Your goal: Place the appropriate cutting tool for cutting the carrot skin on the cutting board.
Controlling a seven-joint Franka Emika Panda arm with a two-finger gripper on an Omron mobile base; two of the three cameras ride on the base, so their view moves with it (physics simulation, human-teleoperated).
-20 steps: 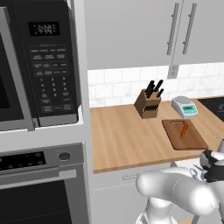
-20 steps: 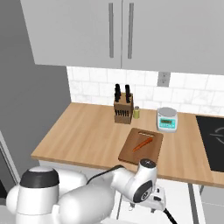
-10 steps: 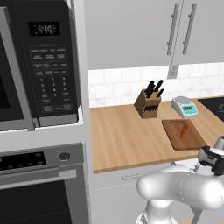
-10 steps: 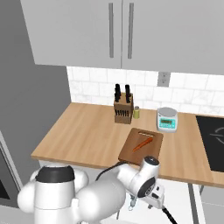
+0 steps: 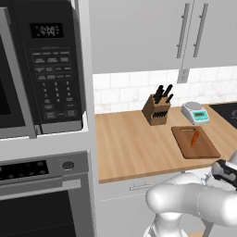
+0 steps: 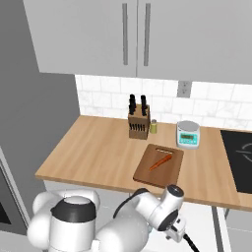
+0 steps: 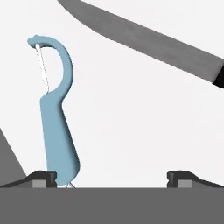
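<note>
The cutting tool (image 7: 57,131), a slim teal peeler, lies flat on a white surface in the hand view. Its looped blade end points away from me. My gripper (image 7: 111,179) is open and wide, with nothing between the fingertips (image 7: 41,177). The peeler's handle end sits just beside the left fingertip. On the wooden counter lies the reddish-brown cutting board (image 5: 206,149) (image 6: 145,173). The orange carrot (image 5: 195,137) (image 6: 161,162) rests on it. My arm bends down below the counter's front edge, to the right of the board.
A large knife (image 7: 144,39) with a dark handle lies across the top of the hand view. A knife block (image 5: 156,111) (image 6: 138,123) and a small scale (image 5: 194,112) (image 6: 188,134) stand at the back of the counter. The microwave (image 5: 46,69) hangs at the left, and a stovetop (image 6: 241,157) lies at the right.
My arm's lower links have swung a little to the right in the right base view. The board, carrot and other counter things have not moved.
</note>
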